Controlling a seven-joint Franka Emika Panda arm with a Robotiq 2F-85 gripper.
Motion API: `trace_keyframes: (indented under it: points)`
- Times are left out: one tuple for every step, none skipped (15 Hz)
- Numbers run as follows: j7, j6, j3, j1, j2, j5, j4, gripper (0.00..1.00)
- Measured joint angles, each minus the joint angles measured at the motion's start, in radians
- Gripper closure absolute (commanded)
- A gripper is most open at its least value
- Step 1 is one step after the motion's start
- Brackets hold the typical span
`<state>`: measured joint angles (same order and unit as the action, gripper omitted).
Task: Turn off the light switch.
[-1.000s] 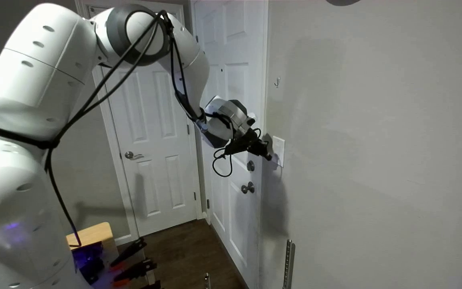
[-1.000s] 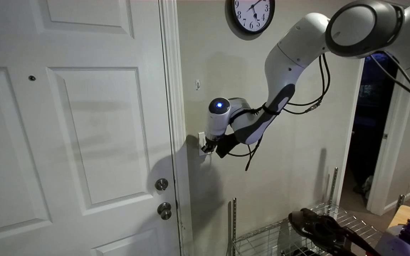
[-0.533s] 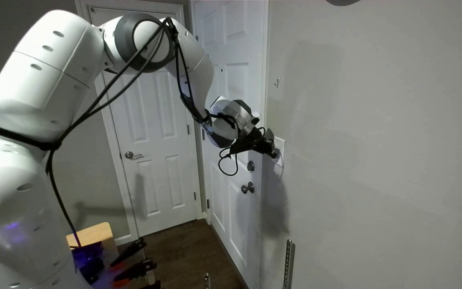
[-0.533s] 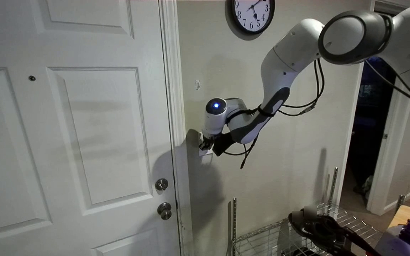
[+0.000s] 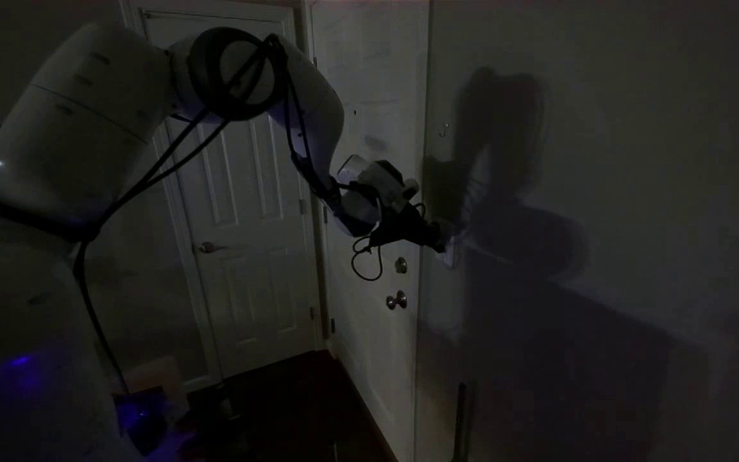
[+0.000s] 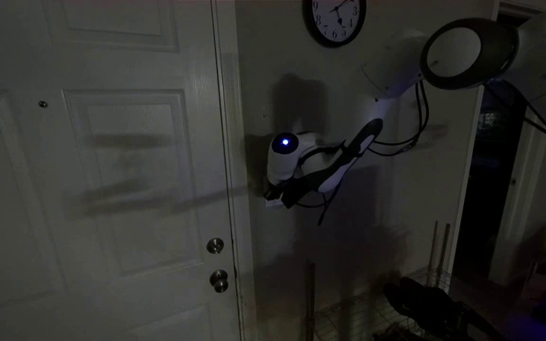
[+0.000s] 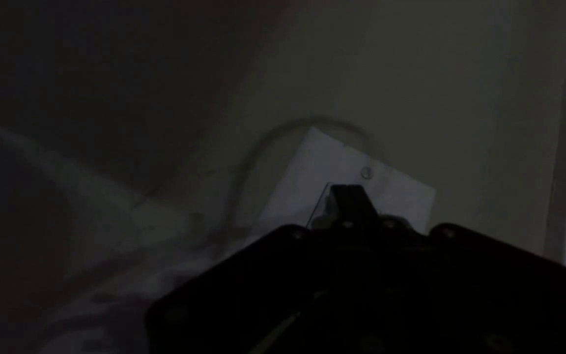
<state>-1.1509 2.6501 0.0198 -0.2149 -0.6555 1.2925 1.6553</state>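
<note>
The light switch is a white wall plate (image 7: 297, 184) with a screw near its top edge, tilted in the wrist view. My gripper (image 7: 347, 188) is shut, its two black fingertips side by side over the rocker area and hiding most of it. In an exterior view the fingertips (image 5: 440, 246) are at the switch plate (image 5: 450, 255), seemingly touching it. In an exterior view the gripper (image 6: 269, 194) covers most of the plate (image 6: 273, 203), with its lower edge showing. The scene is dark, so the rocker's position cannot be told.
A white door with a round metallic knob (image 6: 219, 280) and a deadbolt (image 6: 215, 245) stands beside the switch. A small hook (image 5: 444, 130) and a clock (image 6: 334, 28) are on the wall above. A wire shelf (image 6: 349, 305) holding dark items stands below the arm.
The room has gone from lit to dark, with strong arm shadows now on the wall. The arm has lowered slightly and my gripper is still at the switch plate.
</note>
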Motion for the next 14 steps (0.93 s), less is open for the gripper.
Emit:
trace_keyframes:
  points:
    - [0.0, 0.0, 0.0, 0.0, 0.0, 0.0, 0.0, 0.98]
    - [0.0, -0.002, 0.0, 0.0, 0.0, -0.001, 0.0, 0.98]
    - [0.0, -0.002, -0.001, 0.0, 0.0, -0.001, 0.0, 0.99]
    - [0.0, -0.002, -0.001, 0.0, 0.0, -0.001, 0.002, 0.99]
    - [0.0, -0.002, -0.001, 0.0, 0.0, -0.002, 0.006, 0.99]
    - [-0.001, -0.002, -0.001, 0.0, 0.0, -0.005, 0.013, 0.99]
    - [-0.001, -0.002, -0.002, 0.0, 0.001, -0.01, 0.022, 0.99]
    - [-0.002, -0.002, -0.003, 0.0, 0.001, -0.022, 0.033, 0.99]
    - [-0.002, -0.002, -0.005, 0.0, 0.001, -0.035, 0.044, 0.99]
    - [-0.002, -0.002, -0.006, 0.0, 0.002, -0.048, 0.055, 0.99]
    - [-0.005, -0.002, -0.008, 0.0, 0.003, -0.059, 0.066, 0.99]
    - [-0.012, -0.002, -0.009, 0.0, 0.005, -0.069, 0.077, 0.99]
    - [-0.023, -0.002, -0.011, 0.0, 0.009, -0.073, 0.088, 0.99]
    - [-0.04, -0.002, -0.013, 0.0, 0.015, -0.074, 0.099, 0.99]
